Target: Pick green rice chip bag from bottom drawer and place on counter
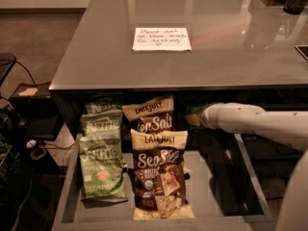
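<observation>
The bottom drawer [214, 179] is pulled open under the counter [96, 57]. My white arm [250, 121] reaches in from the right, just under the counter's front edge. My gripper [191, 115] is at the arm's end in the shadow at the back of the drawer, right of the brown bags. A small patch of green and cream packaging [193, 109] shows there, apparently the green rice chip bag; most of it is hidden by the gripper and the dark.
Pale green Kettle jalapeno bags [101, 167] lie in the drawer's left column, brown-and-cream Late July bags [159, 177] in the middle. A white handwritten note [161, 39] lies on the counter. Cables and dark gear [19, 143] sit on the floor at left.
</observation>
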